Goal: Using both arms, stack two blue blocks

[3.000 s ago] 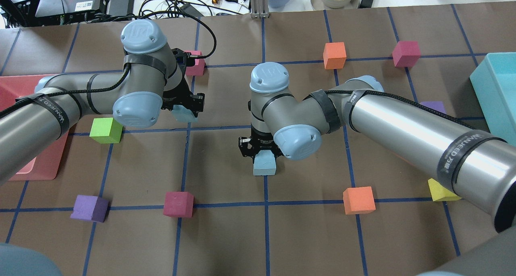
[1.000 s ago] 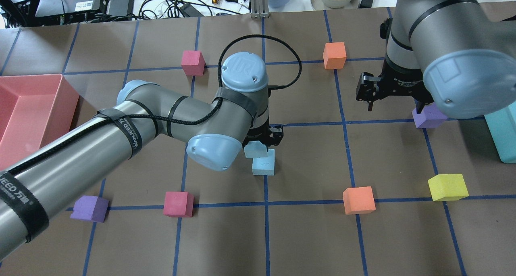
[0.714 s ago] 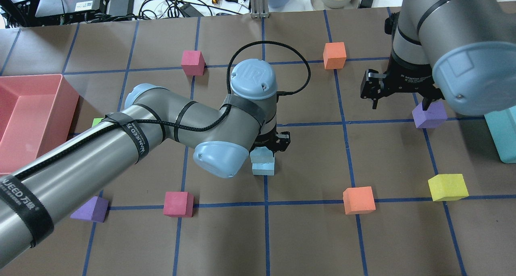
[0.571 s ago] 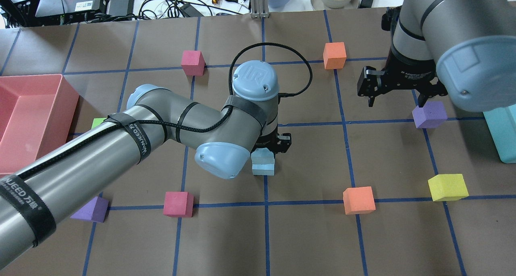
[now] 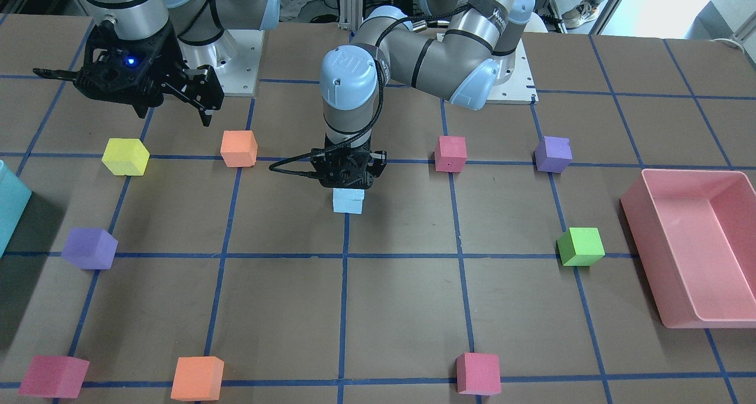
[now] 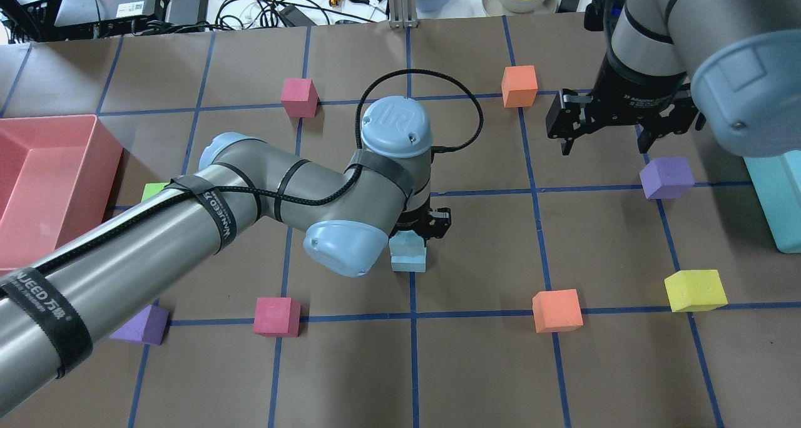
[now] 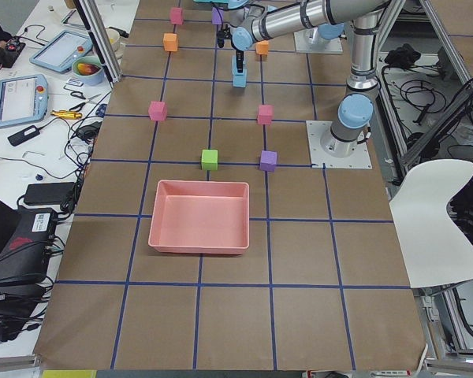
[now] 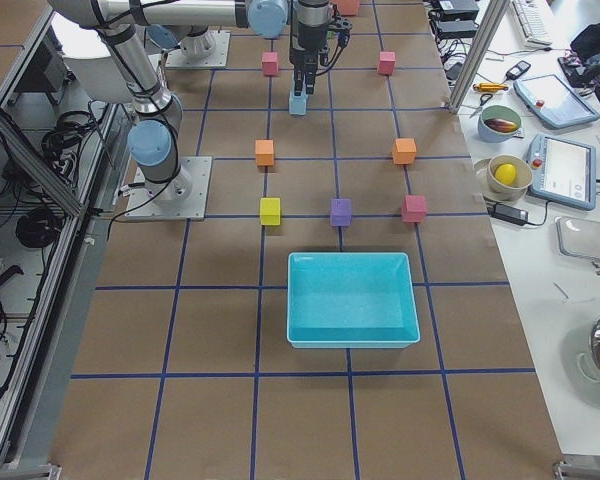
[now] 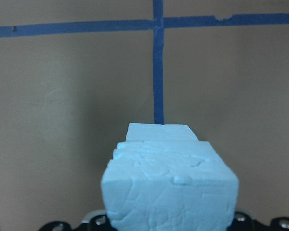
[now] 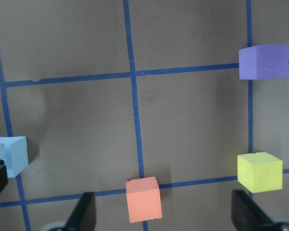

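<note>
The upper blue block sits on the lower blue block near the middle of the table. The left gripper has its jaws closed on the upper blue block. Well apart, the right gripper hangs with its jaws wide open, near a purple cube.

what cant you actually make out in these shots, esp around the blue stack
- Left gripper: fingers under its own wrist in the overhead view, cut off by the bottom edge in the left wrist view; grip unclear.
- Contact between upper blue block and lower blue block: too small in both side views, though the seam is visible below the gripper in the front view.
- Green block: mostly behind the left arm in the overhead view.
</note>
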Robot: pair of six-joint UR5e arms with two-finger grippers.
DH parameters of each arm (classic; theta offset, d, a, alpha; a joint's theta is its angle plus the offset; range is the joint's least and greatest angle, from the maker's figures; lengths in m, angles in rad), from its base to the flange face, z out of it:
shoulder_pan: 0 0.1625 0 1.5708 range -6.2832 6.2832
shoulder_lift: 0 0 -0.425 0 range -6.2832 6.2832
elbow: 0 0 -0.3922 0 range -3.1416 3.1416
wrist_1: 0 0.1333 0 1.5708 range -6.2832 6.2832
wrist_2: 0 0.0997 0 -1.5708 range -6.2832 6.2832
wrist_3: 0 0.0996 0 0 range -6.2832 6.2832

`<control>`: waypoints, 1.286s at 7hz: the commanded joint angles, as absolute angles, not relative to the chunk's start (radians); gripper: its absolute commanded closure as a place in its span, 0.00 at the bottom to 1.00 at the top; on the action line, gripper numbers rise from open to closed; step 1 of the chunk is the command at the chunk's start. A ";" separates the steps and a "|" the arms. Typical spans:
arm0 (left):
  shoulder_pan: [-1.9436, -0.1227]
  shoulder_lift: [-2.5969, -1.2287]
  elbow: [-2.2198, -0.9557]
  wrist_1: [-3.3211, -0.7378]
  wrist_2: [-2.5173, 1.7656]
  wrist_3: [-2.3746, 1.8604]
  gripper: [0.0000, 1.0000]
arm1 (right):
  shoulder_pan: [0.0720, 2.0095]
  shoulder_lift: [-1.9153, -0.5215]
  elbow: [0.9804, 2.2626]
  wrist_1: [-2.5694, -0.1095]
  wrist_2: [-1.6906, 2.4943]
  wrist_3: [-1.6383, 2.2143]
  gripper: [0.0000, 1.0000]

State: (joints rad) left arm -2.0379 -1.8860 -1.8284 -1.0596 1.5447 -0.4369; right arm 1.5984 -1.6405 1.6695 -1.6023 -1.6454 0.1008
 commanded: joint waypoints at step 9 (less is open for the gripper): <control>-2.040 -1.894 -1.850 -1.046 1.546 -0.437 0.13 | 1.560 -1.661 1.654 -1.549 -1.574 0.026 0.00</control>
